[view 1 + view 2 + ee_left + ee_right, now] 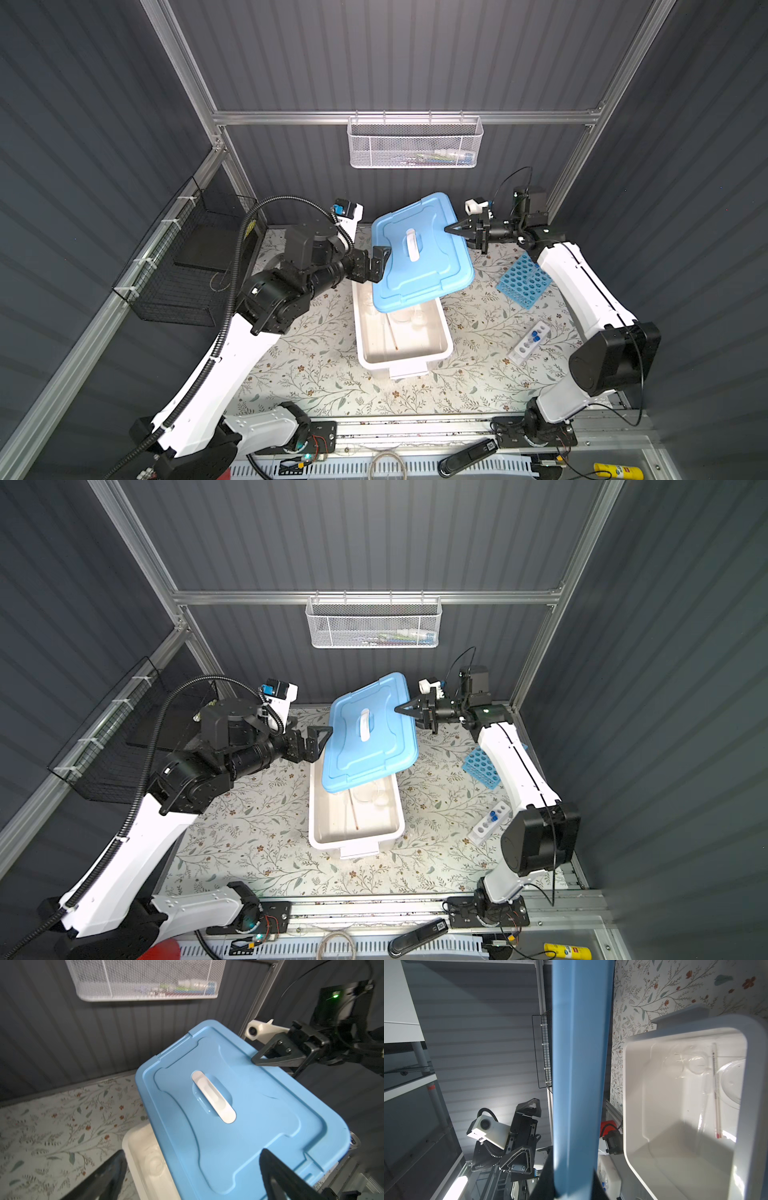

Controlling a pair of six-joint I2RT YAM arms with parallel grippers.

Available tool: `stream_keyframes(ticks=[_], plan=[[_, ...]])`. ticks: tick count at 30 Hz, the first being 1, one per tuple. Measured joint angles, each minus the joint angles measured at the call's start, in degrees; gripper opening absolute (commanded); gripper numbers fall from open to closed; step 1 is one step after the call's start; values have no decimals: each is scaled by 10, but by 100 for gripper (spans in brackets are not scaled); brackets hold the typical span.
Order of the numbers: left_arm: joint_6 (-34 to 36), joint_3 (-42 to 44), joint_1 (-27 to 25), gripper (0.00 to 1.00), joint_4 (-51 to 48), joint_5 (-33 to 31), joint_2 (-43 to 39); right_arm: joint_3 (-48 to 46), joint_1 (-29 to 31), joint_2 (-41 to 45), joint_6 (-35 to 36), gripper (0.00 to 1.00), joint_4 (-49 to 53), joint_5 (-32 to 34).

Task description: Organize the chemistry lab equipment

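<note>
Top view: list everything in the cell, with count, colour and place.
blue lid: one, blue with white handle, held up over the tub's far end
tub: one, white, table centre, open
thin glass rod: one, clear, lying in tub
clear glassware: count unclear, clear, in tub
many-holed rack: one, sky-blue, right of tub
tube rack: one, white, nearer the front on the right
capped tubes: two visible, blue caps, in tube rack
mesh basket: one, white, rear rail
wire basket: one, black, left wall
left gripper: one, black, open, at lid's left edge
right gripper: one, black, shut on lid's right edge
</note>
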State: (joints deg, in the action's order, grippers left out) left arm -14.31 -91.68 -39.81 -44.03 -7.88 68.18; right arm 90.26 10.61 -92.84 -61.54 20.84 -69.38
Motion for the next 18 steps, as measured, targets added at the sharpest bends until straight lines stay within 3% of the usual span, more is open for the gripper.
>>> stream_keyframes(ticks=[9, 18], plan=[[-101, 120, 71, 100, 1, 7, -14, -71, 31, 15, 60, 0, -54, -16], [-139, 192, 106, 100, 19, 31, -33, -205, 57, 24, -14, 0, -214, -16]])
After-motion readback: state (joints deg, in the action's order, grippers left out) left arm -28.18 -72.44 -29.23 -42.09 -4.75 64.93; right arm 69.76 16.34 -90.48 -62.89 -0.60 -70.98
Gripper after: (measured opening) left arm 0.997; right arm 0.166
